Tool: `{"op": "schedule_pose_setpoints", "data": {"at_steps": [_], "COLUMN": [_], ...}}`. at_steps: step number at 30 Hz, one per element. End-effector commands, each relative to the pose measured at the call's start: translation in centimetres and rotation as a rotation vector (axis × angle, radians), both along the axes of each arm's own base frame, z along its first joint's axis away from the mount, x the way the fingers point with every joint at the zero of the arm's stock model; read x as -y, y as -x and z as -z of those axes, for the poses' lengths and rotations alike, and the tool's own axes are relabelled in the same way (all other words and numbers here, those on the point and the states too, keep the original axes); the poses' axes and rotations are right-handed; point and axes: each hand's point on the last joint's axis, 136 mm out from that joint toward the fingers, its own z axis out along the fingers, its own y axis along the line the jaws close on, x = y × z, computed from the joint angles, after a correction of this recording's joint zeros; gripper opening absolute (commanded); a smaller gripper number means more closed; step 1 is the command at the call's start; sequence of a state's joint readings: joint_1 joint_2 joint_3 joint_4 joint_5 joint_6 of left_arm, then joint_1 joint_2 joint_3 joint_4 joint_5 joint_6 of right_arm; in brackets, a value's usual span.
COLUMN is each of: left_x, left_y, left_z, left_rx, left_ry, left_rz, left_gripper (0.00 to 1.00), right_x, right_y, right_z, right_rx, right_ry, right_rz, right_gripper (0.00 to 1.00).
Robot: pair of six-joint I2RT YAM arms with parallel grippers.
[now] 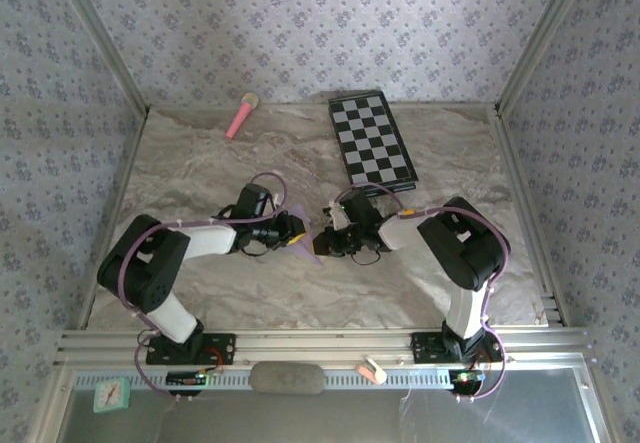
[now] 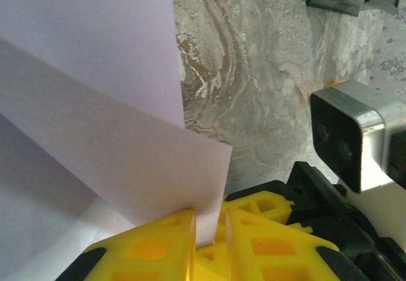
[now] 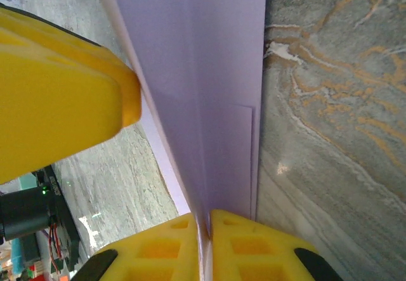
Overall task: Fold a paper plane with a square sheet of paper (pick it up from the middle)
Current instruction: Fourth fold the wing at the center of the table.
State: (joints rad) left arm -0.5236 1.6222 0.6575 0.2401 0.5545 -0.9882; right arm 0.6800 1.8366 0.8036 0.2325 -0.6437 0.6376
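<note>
The pale lilac sheet of paper [image 1: 309,249], folded into layers with a downward point, hangs above the table between my two grippers. The left gripper [image 1: 297,234] is open around one edge. In the left wrist view the paper [image 2: 95,103] runs down between the yellow fingers of the left gripper [image 2: 210,222]. The right gripper [image 1: 331,240] holds the opposite side. In the right wrist view the right gripper [image 3: 206,225] is pinched on a crease of the paper [image 3: 203,71]. Whether it has the form of a paper plane I cannot tell.
A black-and-white checkered board [image 1: 372,141] lies at the back right. A pink microphone-like stick [image 1: 241,115] lies at the back left. The marbled table [image 1: 200,163] has walls on three sides. The left gripper's yellow finger [image 3: 63,84] is close beside the paper.
</note>
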Motion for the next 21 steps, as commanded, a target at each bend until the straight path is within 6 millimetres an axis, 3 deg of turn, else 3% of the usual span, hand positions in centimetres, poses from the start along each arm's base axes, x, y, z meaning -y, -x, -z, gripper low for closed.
{"op": "schedule_pose_setpoints", "data": {"at_steps": [1, 21], "left_x": [0.6, 1.3], "left_y": [-0.5, -0.9], "left_z": [-0.5, -0.3], "left_rx": [0.015, 0.015], "left_ry": [0.026, 0.038], "left_rz": [0.016, 0.029], "left_gripper": [0.20, 0.22], "right_x": [1.1, 1.7], "right_y": [0.9, 1.0], "right_z": [2.7, 3.7], "right_rx": [-0.070, -0.098], "right_ry": [0.079, 0.123], "right_rz": [0.019, 0.037], "right_gripper": [0.13, 0.17]}}
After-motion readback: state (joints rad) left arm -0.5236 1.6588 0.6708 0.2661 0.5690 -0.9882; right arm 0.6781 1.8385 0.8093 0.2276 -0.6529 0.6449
